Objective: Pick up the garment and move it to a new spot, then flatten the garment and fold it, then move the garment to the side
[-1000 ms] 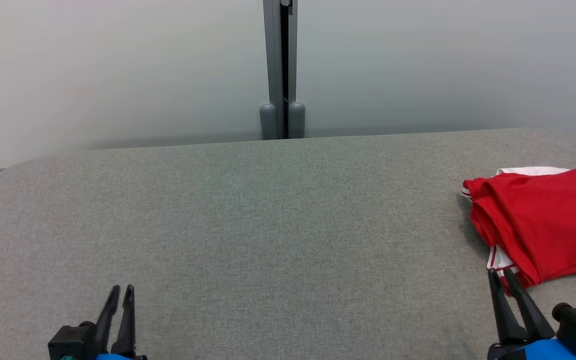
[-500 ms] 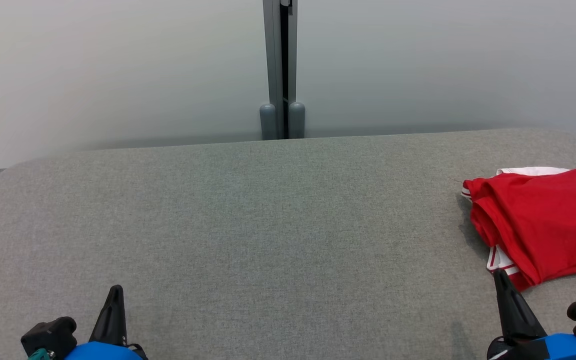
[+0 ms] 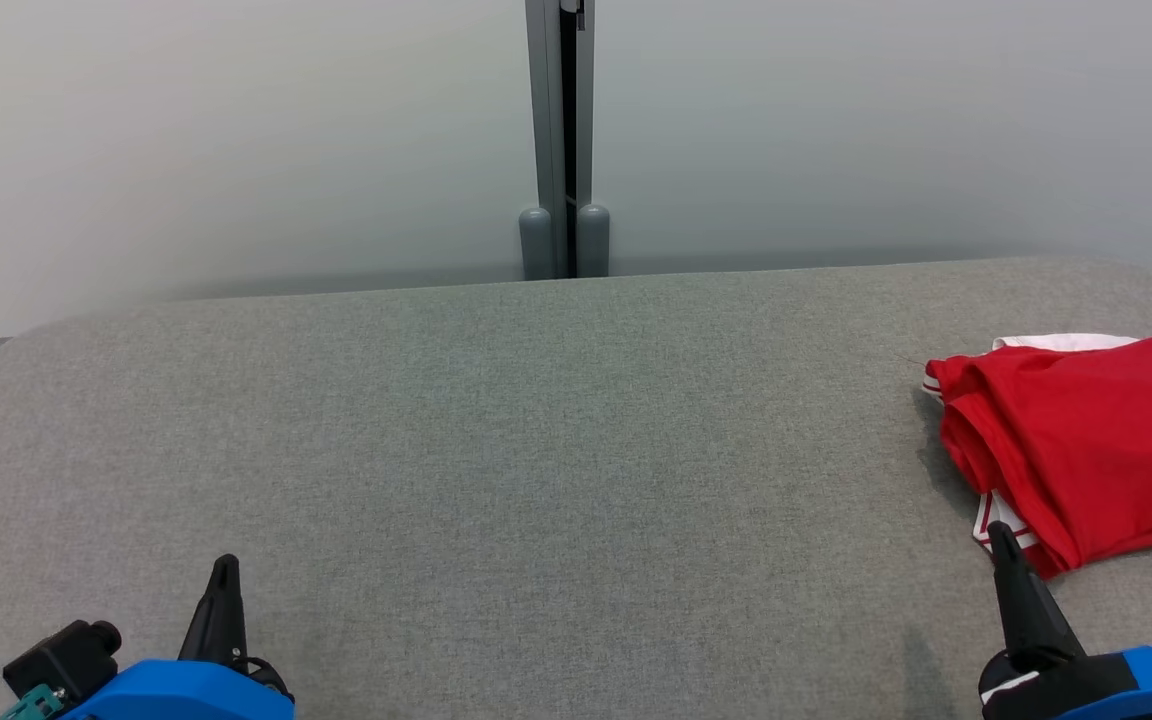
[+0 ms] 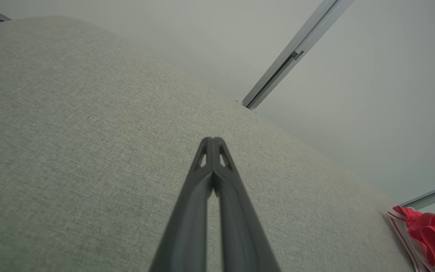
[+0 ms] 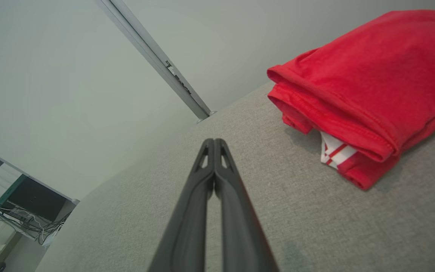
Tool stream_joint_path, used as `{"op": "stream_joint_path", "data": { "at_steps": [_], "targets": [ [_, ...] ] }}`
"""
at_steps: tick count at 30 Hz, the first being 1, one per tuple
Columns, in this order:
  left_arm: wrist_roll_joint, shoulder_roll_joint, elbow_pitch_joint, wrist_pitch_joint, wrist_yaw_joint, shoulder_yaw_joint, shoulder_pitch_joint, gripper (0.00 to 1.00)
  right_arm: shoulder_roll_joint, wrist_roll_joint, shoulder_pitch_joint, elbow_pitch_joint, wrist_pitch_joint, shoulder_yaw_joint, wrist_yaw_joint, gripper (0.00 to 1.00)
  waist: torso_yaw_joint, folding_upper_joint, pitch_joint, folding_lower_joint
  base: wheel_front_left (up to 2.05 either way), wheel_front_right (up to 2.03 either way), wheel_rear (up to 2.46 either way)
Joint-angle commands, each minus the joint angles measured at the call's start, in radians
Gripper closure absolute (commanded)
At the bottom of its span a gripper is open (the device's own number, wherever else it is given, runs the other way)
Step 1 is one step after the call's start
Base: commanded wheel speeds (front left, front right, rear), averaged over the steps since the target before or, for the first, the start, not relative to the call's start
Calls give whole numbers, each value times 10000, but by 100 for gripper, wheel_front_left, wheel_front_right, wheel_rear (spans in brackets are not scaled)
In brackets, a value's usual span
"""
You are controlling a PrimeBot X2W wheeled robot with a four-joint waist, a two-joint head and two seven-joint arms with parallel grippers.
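Note:
The garment is red with white striped trim and lies folded at the right edge of the grey fabric table. The right wrist view has the garment at the upper right, and it appears at the far lower right of the left wrist view as a red bundle. My right gripper is shut and empty, its tip just short of the garment's near corner. In the right wrist view the fingertips meet. My left gripper is shut and empty at the lower left, its fingertips pressed together over bare table.
A pale partition wall with a grey vertical post stands behind the table. The table's rounded far-right corner and its right edge lie close to the garment. A desk with cables shows beyond the table.
Both grippers went from open to shut, holding nothing. Both grippers turned, while the arms barely moved. The garment has not moved.

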Motion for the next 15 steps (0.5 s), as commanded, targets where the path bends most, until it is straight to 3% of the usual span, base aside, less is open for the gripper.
{"op": "stream_joint_path", "data": {
  "at_steps": [1, 15],
  "targets": [
    [-361, -10, -117, 96, -96, 219, -363, 100, -86, 471, -305, -39, 54, -22, 2, 100, 1, -1, 0, -1, 0, 0, 0],
    [-1928, -402, -120, 551, -405, 759, -565, 100, -100, 2406, -629, 317, 260, -46, 1, 100, 2, -1, -2, -1, 0, 0, 0]
  ]
}}
